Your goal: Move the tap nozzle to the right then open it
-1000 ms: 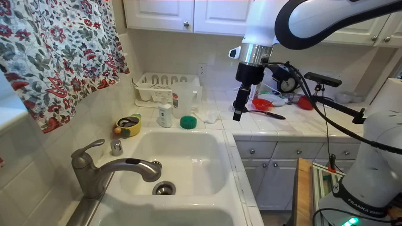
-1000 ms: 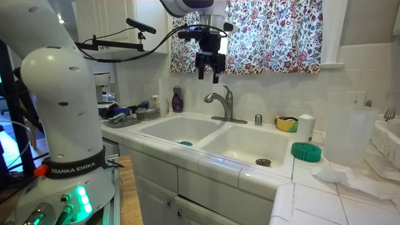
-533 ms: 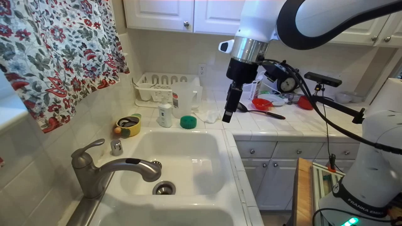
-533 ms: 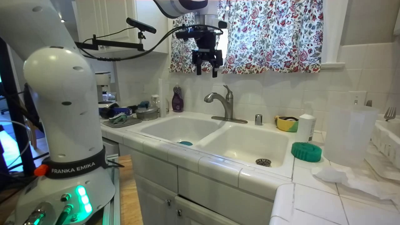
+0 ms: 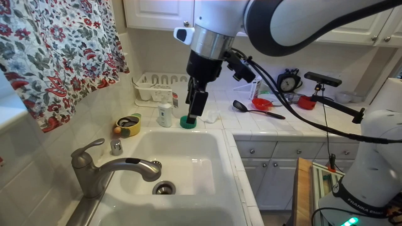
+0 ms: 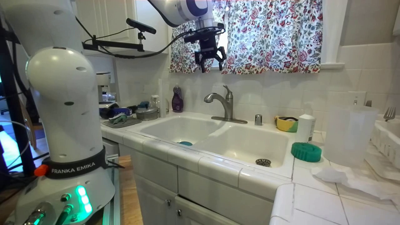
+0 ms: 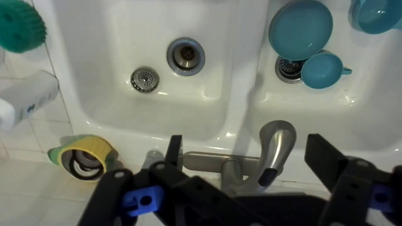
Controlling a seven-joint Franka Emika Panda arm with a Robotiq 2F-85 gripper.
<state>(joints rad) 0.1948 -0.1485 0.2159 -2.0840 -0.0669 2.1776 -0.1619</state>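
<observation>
Gripper (image 6: 212,69) spread wide, hanging at twelve o'clock from tap nozzle (image 6: 218,97) in an exterior view, well apart; wrist view shows nozzle between the fingers (image 7: 324,158).

the pincer (image 6: 212,68) has moved nearer the tap nozzle (image 5: 135,167)

This is a kitchen — sink (image 6: 210,135), dish rack (image 5: 162,91), cabinets (image 5: 160,14)
</observation>
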